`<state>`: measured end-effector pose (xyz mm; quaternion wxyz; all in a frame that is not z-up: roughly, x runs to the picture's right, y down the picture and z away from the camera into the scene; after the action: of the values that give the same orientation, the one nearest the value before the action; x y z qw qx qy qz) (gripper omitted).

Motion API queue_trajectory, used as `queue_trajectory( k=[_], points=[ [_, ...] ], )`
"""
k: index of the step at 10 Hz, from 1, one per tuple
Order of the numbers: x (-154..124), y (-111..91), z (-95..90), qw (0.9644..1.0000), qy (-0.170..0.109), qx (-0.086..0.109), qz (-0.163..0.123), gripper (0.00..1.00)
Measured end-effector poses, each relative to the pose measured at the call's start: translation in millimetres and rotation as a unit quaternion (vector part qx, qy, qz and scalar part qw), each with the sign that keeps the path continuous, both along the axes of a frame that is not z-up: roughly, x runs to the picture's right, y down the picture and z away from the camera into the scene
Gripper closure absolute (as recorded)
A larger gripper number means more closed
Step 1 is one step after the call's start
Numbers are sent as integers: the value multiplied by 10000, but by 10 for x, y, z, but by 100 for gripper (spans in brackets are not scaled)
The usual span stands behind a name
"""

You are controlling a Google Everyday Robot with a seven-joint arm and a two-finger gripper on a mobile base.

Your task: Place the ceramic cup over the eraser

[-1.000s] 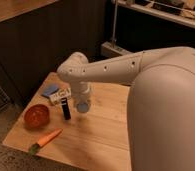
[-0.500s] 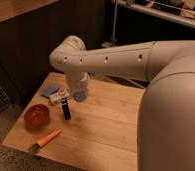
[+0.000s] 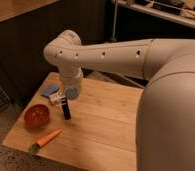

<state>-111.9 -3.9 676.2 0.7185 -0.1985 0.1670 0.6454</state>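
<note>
The ceramic cup [image 3: 71, 93] is small, light blue and rounded, and it hangs at the lower end of my white arm, well above the wooden table [image 3: 106, 125]. My gripper [image 3: 71, 90] points down and is shut on the cup, mostly hidden by the wrist. The eraser [image 3: 66, 110] is a dark narrow block standing upright on the table, below and slightly left of the cup, apart from it.
An orange-red bowl [image 3: 37, 115] sits at the table's left. A flat blue piece [image 3: 50, 90] and a white labelled item [image 3: 56, 98] lie behind the eraser. A carrot [image 3: 46, 141] lies near the front left edge. My large arm covers the right side.
The arm has swung left, carrying the cup from right of the eraser to nearly above it. The eraser, bowl and carrot have stayed in place.
</note>
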Motion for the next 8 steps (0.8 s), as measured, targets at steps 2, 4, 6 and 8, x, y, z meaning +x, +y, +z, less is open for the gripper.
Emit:
queue_trajectory(
  k=[2, 4, 6, 8],
  points=[
    [-108, 34, 15, 9999, -112, -61, -110, 100],
    [-230, 150, 47, 9993, -197, -184, -248, 100],
    [-308, 282, 101, 9985, -231, -308, -380, 100],
    [-376, 381, 154, 9977, -263, -394, -475, 100]
  ],
)
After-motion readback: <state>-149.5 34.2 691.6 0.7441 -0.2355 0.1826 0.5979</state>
